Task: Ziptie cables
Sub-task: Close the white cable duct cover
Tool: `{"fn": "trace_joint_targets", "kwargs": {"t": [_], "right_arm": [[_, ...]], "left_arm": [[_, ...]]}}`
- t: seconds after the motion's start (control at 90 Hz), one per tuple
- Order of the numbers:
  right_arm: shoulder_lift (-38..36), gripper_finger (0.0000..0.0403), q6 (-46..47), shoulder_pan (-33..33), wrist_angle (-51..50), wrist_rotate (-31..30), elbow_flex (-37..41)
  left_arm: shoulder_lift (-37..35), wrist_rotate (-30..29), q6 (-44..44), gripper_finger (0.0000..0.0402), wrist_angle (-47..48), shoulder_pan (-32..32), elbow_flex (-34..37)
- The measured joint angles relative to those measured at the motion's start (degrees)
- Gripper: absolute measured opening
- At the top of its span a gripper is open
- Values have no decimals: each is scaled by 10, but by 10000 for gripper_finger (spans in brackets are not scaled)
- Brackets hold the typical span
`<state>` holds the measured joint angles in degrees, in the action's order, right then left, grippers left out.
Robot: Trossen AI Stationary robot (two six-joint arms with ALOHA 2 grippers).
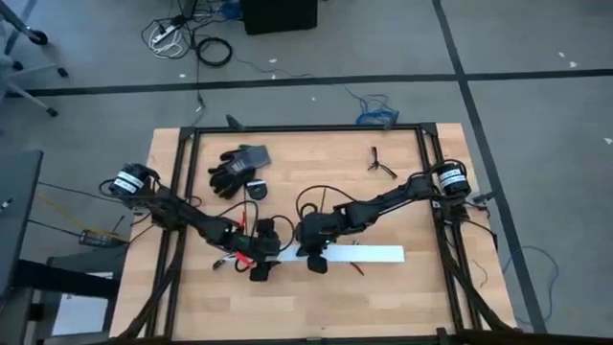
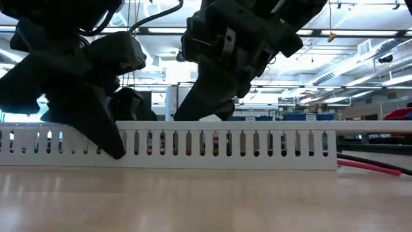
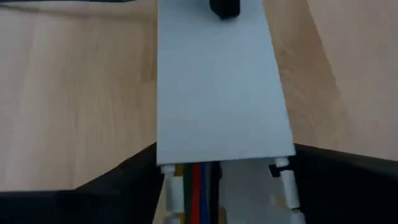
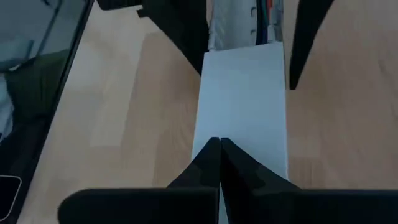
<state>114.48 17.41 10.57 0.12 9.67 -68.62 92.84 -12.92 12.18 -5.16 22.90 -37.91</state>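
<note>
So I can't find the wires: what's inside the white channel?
Coloured wires run inside the white channel at its open end, between the left gripper's fingers. Beyond that its lid hides them.

The cables (image 3: 196, 193) show only as short coloured runs under the lid (image 3: 221, 87) of the channel (image 2: 225, 149) and, in the low view, as red and black lengths past its right end; the lid hides the rest of them, and the left wrist picture's edge cuts them off. In the high view the arms cover the channel's left end, and the ziptie cannot be picked out in any picture. The low view cuts both arms off at the top, so the left gripper (image 3: 224, 180) shows there only as dark bulk, but the right gripper's closed fingers show plainly at the right wrist picture's bottom edge.
</note>
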Motion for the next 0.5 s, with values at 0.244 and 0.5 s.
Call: {"fn": "trace_joint_targets", "kwargs": {"t": [0.244, 0.5], "right_arm": [[0, 0, 0, 5, -5, -1, 0], [0, 0, 0, 5, -6, 1, 0]], "left_arm": [[-1, 24, 18, 318, 57, 0, -6], [-2, 48, 40, 320, 163, 1, -54]]}}
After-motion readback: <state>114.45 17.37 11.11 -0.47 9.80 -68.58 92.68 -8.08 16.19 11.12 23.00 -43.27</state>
